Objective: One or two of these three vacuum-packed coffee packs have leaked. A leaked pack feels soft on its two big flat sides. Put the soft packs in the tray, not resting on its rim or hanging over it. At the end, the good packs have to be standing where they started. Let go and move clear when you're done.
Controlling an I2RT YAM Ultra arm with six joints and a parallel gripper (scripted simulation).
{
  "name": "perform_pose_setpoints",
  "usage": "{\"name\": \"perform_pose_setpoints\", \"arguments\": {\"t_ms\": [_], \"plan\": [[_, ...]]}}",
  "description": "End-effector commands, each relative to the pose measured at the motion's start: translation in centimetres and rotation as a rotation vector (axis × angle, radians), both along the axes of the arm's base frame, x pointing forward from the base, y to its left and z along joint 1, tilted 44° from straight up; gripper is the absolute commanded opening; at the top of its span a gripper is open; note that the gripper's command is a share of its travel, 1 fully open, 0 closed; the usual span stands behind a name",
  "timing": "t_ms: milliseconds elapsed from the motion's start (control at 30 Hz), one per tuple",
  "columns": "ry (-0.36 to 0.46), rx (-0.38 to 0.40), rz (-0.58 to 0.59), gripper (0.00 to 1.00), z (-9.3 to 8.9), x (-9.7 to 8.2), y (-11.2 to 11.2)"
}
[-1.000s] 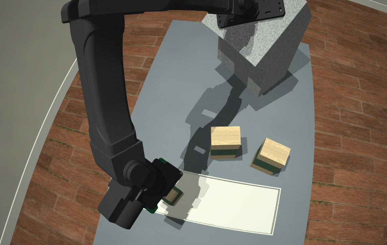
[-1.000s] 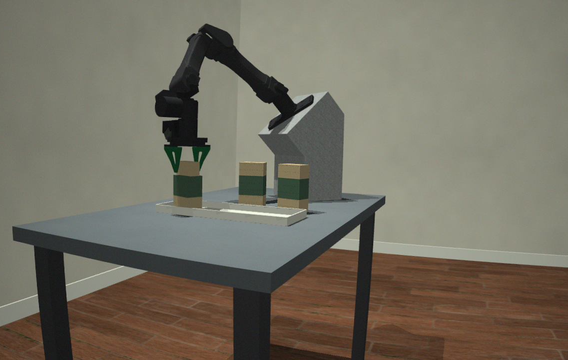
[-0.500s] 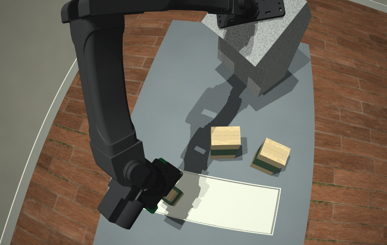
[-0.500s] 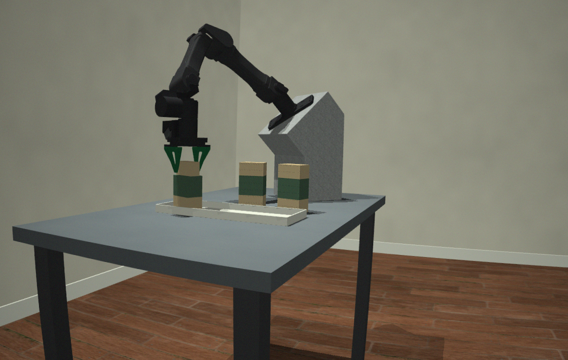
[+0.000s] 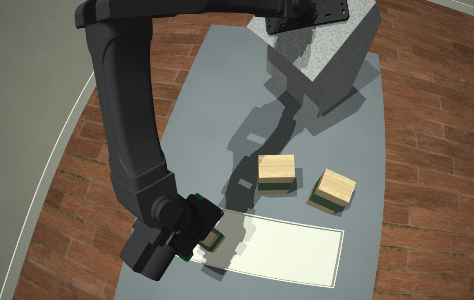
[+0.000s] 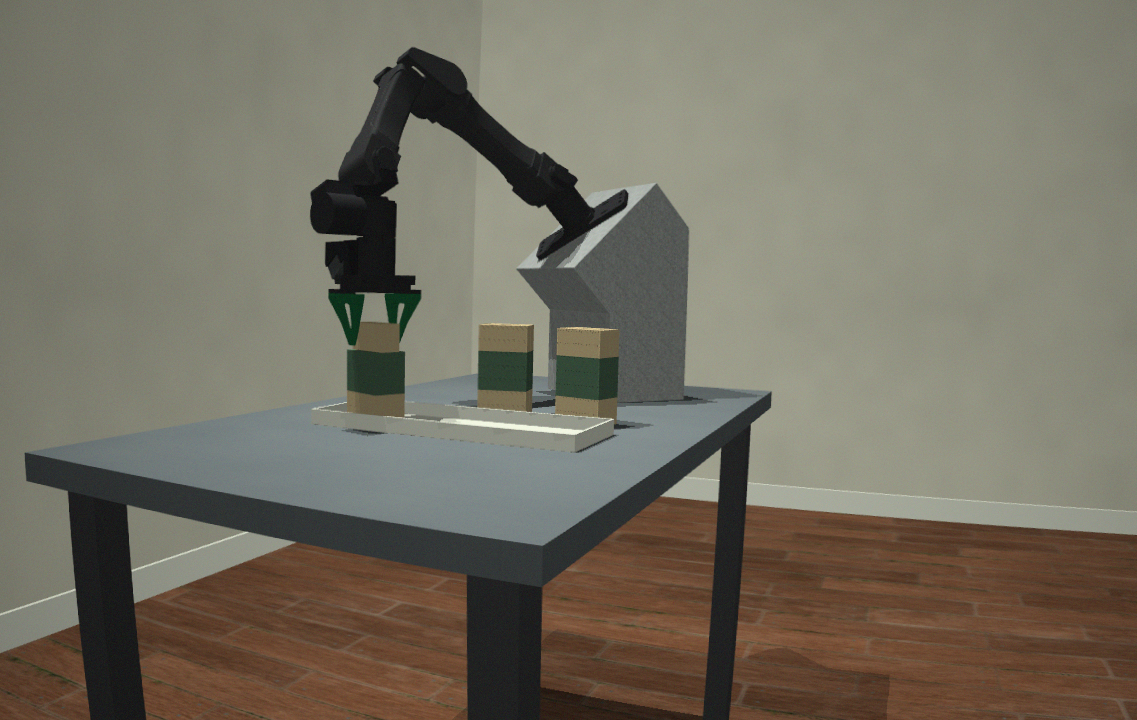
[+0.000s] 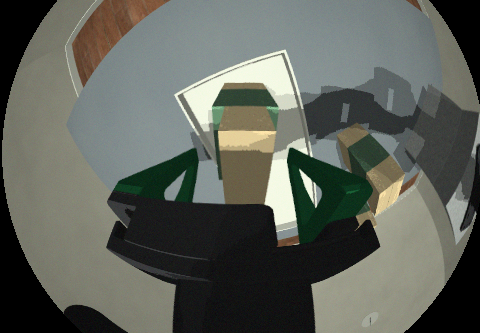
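Note:
One coffee pack (image 5: 213, 241) (image 6: 375, 372) (image 7: 244, 107), tan with a green band, stands upright inside the left end of the white tray (image 5: 298, 257) (image 6: 500, 435) (image 7: 267, 76). My gripper (image 6: 374, 339) (image 7: 246, 156) is open. Its green fingers straddle the top of this pack with a gap on each side. In the top view the wrist hides most of the pack and the fingers. Two more packs stand upright on the table behind the tray, one in the middle (image 5: 275, 168) (image 6: 505, 367) and one turned a little at the right (image 5: 334, 187) (image 6: 586, 376) (image 7: 374, 169).
The grey table (image 5: 212, 93) (image 6: 375, 483) carries a granite block (image 5: 317, 56) (image 6: 635, 295) at the back, which bears the arm's base. The arm reaches over the table's left side. The tray's right part holds nothing.

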State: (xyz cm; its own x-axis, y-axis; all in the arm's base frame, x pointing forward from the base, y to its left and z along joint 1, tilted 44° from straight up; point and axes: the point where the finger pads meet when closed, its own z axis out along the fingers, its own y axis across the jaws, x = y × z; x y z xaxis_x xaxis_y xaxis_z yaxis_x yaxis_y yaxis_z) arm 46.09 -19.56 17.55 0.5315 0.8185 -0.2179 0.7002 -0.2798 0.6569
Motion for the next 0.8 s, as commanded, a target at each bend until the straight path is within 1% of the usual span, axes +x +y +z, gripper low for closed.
{"name": "perform_pose_setpoints", "arguments": {"t_ms": [0,67,167,200,233,300,367,467,500,600,633,733,767], "plan": [[-0.036,-0.018,0.008,0.79,2.1,0.3,0.3],[-0.036,-0.018,0.008,0.79,2.1,0.3,0.3],[-0.031,-0.012,0.006,0.79,2.5,-0.4,1.0],[-0.033,-0.012,0.006,0.79,3.3,-0.9,1.5],[-0.042,-0.014,0.006,0.79,4.5,-1.4,2.1],[-0.042,-0.013,0.006,0.79,6.5,-2.8,3.5],[-0.042,-0.012,0.006,0.79,7.7,-3.7,4.4],[-0.042,-0.012,0.006,0.79,8.0,-3.9,4.6],[-0.007,-0.005,0.006,0.79,6.4,-3.5,4.5],[-0.001,-0.004,-0.002,0.79,6.2,-3.7,4.2],[0.036,0.003,-0.01,0.79,4.8,-4.3,4.0],[0.031,0.002,-0.004,0.79,5.0,-4.3,4.2],[-0.022,-0.008,-0.004,0.79,7.2,-4.2,4.2]]}}
